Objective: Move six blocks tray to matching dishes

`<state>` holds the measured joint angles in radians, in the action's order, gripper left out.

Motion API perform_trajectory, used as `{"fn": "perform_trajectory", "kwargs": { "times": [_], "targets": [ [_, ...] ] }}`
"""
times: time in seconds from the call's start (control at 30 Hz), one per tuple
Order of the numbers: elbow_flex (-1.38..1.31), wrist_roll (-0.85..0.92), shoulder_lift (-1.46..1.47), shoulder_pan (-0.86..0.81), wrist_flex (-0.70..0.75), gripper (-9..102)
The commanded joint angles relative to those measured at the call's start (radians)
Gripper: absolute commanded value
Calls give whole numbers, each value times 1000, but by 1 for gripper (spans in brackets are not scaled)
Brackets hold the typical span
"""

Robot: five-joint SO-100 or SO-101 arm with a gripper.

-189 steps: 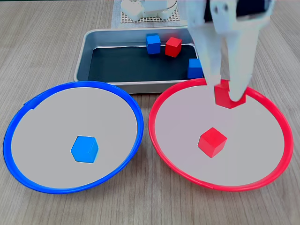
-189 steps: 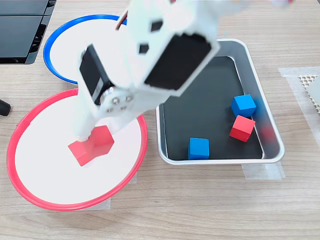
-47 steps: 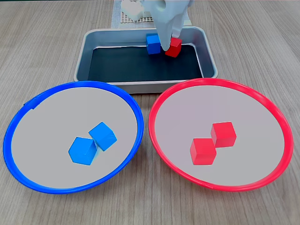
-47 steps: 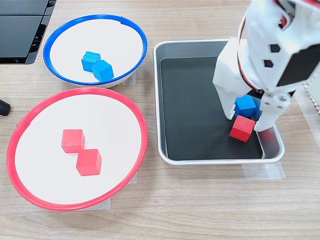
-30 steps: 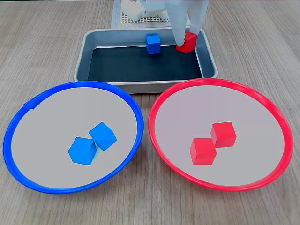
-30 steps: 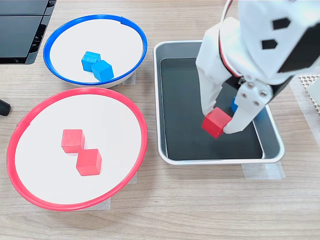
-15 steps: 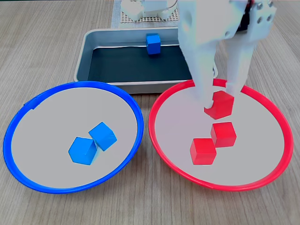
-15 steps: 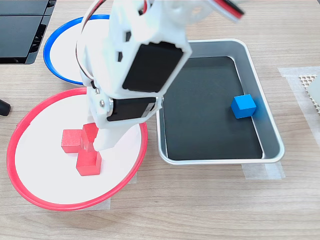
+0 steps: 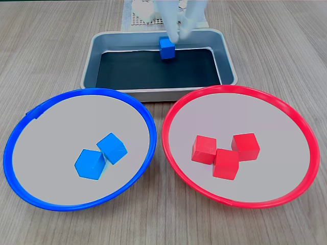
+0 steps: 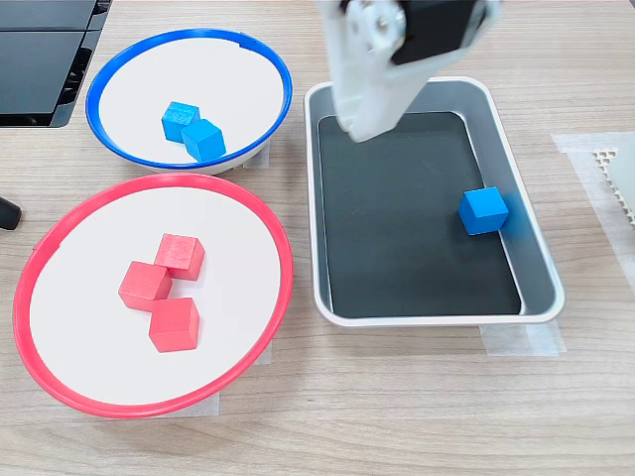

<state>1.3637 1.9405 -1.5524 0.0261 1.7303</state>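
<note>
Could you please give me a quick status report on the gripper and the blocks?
Gripper over tray, jaw state unclear. Three red blocks in red dish; last blue block in tray. Nothing obstructing.

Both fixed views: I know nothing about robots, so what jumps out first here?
Two big round dishes: the red-rimmed dish holds three red cubes clustered together, and the blue-rimmed dish beside it holds two blue cubes touching. Behind them in a fixed view, one lone blue cube sits at the far wall of the silver tray, with the white gripper hanging just above it.
</note>
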Motion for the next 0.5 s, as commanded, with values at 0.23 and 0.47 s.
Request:
{"fn": "perform_trajectory", "kwargs": {
  "times": [0.23,0.47],
  "targets": [
    [581,-37,-311,-216,-34,4],
    [680,-250,-282,-114,-98,8]
  ]
}}
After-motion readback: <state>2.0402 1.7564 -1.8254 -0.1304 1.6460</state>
